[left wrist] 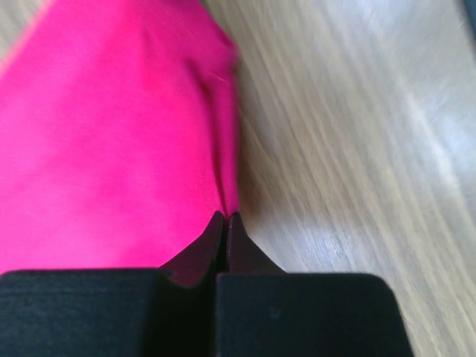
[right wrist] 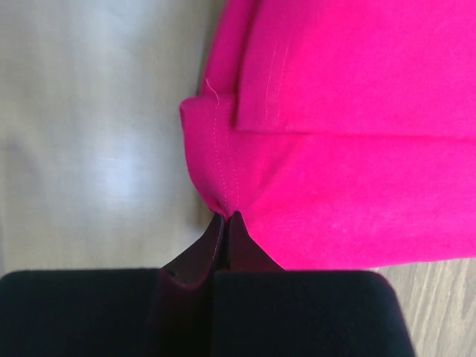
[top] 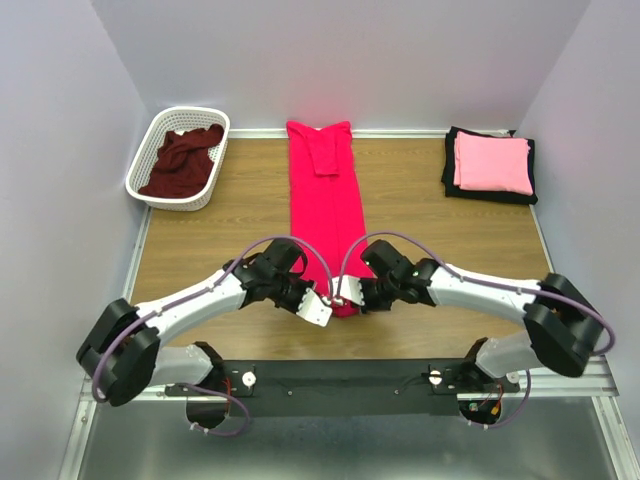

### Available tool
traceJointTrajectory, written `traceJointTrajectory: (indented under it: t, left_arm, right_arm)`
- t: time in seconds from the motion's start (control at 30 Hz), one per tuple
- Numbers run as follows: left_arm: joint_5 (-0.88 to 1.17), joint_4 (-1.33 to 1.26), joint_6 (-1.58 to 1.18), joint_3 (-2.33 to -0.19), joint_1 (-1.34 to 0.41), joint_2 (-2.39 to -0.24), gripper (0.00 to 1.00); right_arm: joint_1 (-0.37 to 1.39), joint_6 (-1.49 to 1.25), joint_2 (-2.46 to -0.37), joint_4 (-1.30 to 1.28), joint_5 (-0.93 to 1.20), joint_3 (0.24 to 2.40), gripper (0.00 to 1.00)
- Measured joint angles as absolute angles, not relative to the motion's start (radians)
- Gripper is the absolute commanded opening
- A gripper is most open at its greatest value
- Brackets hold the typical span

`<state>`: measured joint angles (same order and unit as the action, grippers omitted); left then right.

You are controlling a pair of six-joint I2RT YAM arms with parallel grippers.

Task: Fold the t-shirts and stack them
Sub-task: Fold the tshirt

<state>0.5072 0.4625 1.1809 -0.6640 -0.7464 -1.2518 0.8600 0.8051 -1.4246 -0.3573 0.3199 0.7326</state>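
Both tools are clenched, operator. Your left gripper (left wrist: 225,217) has its fingertips pressed together on the edge of the red shirt (top: 325,200). Your right gripper (right wrist: 225,216) is nipped shut on a stitched hem corner of the same shirt, and the cloth puckers right at the tips.

Count it up: two grippers, four shirts, one basket (top: 143,165). The red shirt lies in a long narrow strip down the middle of the table (top: 220,240), far end near the back wall, near end between your two grippers. The pink shirt (top: 492,162) sits folded on top of the folded black shirt (top: 480,194) at the far right corner. The maroon shirt (top: 185,160) is bunched up inside the basket at the far left.

Only the top view gives you all four shirts and shows the two grippers almost meeting at the red shirt's near end, arms bowed inward. The wrist views give you what it can't: the closed jaws themselves. The left wrist view is blurred, pink-red cloth to the left, bare wood to the right. The right wrist view is sharper, showing a folded layer and two lines of stitching, with the tabletop to the left.
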Motion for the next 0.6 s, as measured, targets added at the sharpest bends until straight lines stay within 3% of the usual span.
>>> traceJointTrajectory:
  t: [0.27, 0.6]
  left_arm:
    - [0.566, 0.603, 1.129, -0.713, -0.801, -1.09, 0.0]
    - [0.583, 0.661, 1.177, -0.846, -0.599, -1.184, 0.0]
  right_arm:
    - [0.948, 0.662, -1.261, -0.477, 0.31, 0.785, 0.01]
    - [0.833, 0.662, -1.373, -0.518, 0.305, 0.944, 0.0]
